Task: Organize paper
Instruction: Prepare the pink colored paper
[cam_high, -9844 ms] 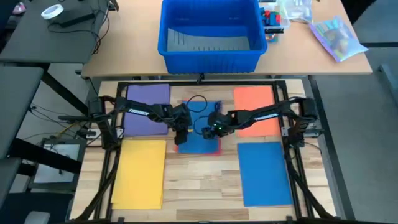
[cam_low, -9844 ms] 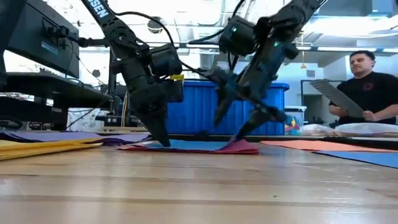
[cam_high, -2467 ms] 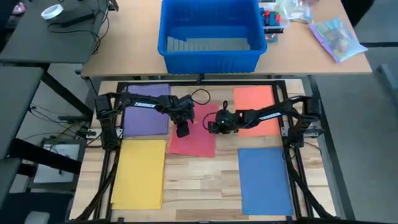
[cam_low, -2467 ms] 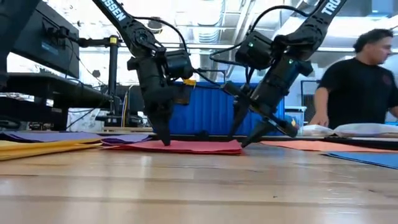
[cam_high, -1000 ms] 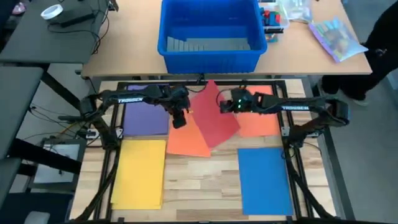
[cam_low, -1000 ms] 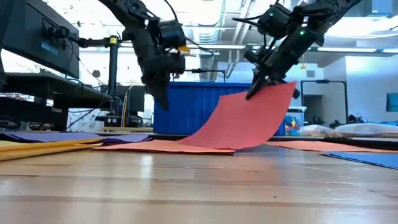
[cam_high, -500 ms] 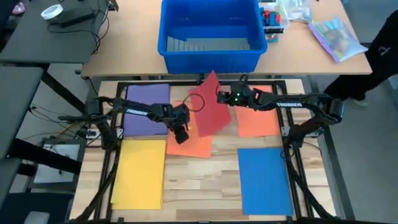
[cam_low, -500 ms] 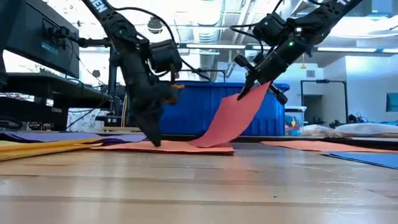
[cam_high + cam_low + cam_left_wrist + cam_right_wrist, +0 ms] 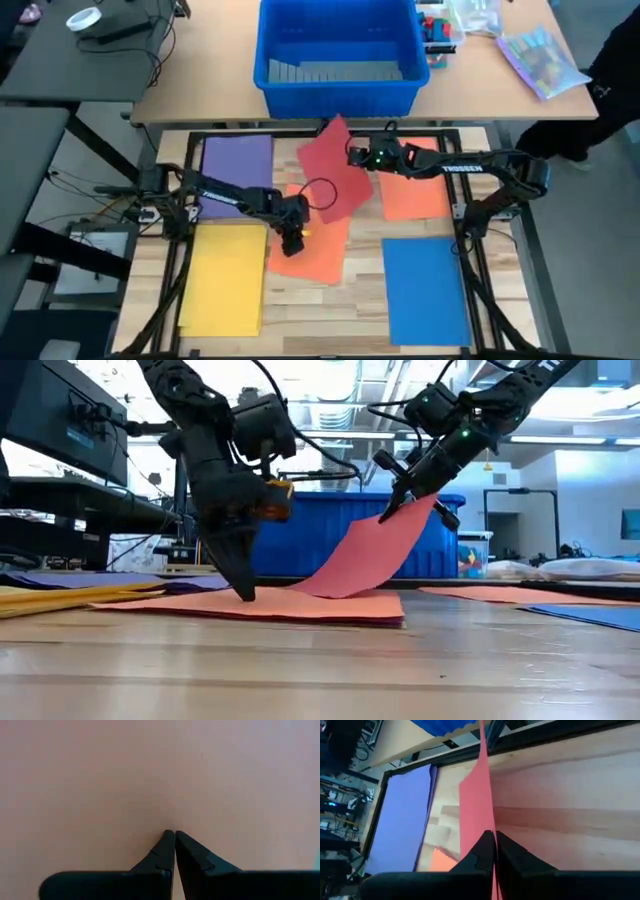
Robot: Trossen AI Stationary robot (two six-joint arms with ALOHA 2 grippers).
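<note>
Behind, blue bin (image 9: 338,55) holds grey sheets (image 9: 335,69); right gripper (image 9: 494,837) pinches red paper (image 9: 333,180).

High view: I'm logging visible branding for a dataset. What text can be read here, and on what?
"TROSSEN": white lettering on the right arm.
Left arm: white lettering, too blurred to read.
Red sheet: no text.

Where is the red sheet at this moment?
In the high view, the red sheet hangs mid-table, held by the right tool, its lower edge on the orange sheet.
</note>
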